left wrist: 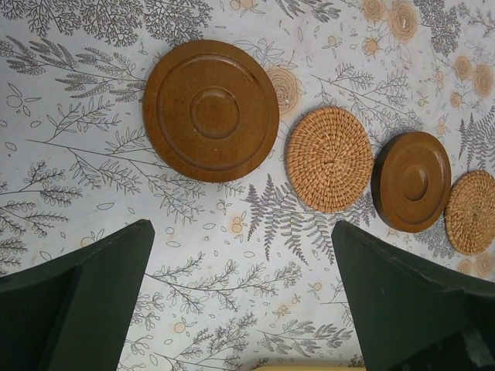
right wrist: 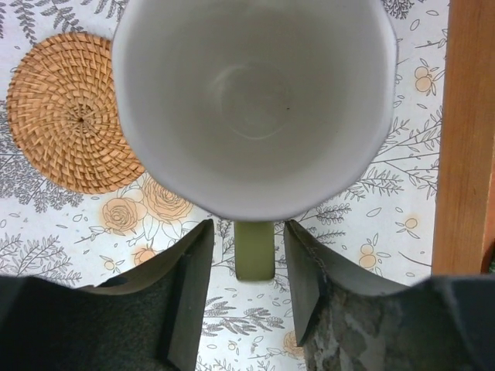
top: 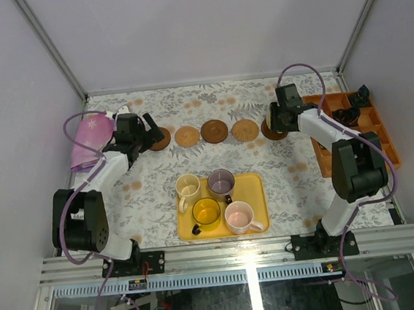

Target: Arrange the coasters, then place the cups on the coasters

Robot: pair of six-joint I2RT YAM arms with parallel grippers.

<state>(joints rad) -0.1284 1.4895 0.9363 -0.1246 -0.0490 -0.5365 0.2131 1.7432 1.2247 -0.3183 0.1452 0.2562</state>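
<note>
Five coasters lie in a row across the table: dark (top: 160, 139), woven tan (top: 187, 136), dark (top: 213, 131), woven tan (top: 245, 130) and a dark one (top: 269, 131) half hidden under my right gripper (top: 282, 116). In the right wrist view the pale greenish white cup (right wrist: 254, 100) stands upright, its green handle (right wrist: 254, 249) between the open jaws of my right gripper (right wrist: 247, 239) with a gap on each side. My left gripper (left wrist: 244, 294) hangs open and empty near the leftmost dark coaster (left wrist: 210, 110). The cream (top: 187, 187), grey-purple (top: 220, 180), yellow (top: 206, 211) and pink (top: 240, 216) cups stand on the tray.
The flat yellow tray (top: 258, 187) lies at the near middle. An orange compartment box (top: 349, 105) with small black objects stands at the right edge, close to the right arm. A pink bundle (top: 90, 140) lies at the far left.
</note>
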